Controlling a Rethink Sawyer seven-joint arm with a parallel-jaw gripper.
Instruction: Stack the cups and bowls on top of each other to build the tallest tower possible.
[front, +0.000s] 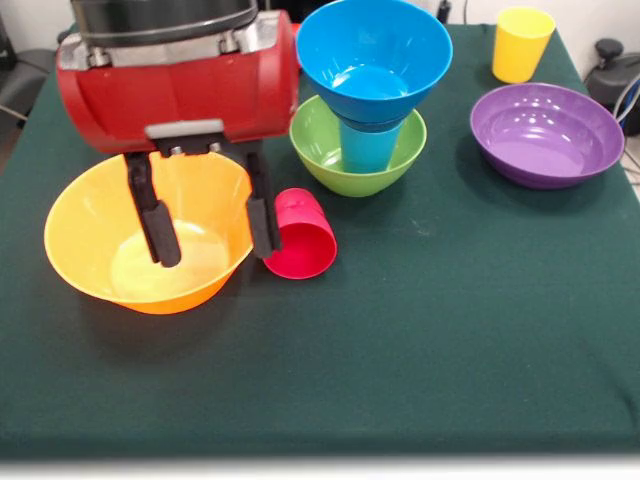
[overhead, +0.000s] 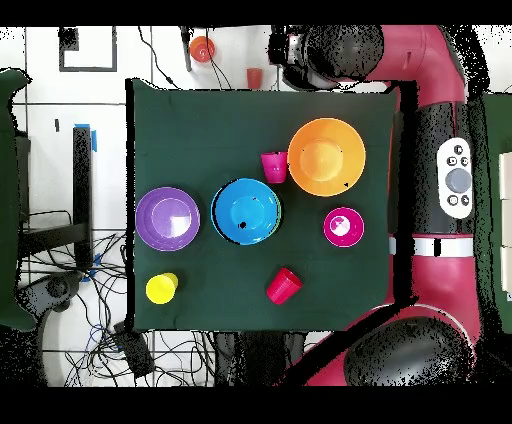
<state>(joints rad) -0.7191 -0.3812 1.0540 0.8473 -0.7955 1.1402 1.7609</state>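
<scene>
Just now the gripper (front: 212, 240) has its fingers (front: 158, 228) spread apart well above the height of the orange bowl and a tipped red cup (front: 302, 240), while beyond them a blue bowl (front: 375, 55) sits on a light blue cup (front: 367, 147) in the green bowl (front: 318, 150) on the desk (front: 450, 320).

Glossy plastic bowls (front: 546, 133) (smooth too), matt cloth table (front: 450, 330)

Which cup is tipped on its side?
The red cup beside the orange bowl, mouth facing the camera. The yellow cup stands upright; the light blue cup sits in the green bowl.
</scene>
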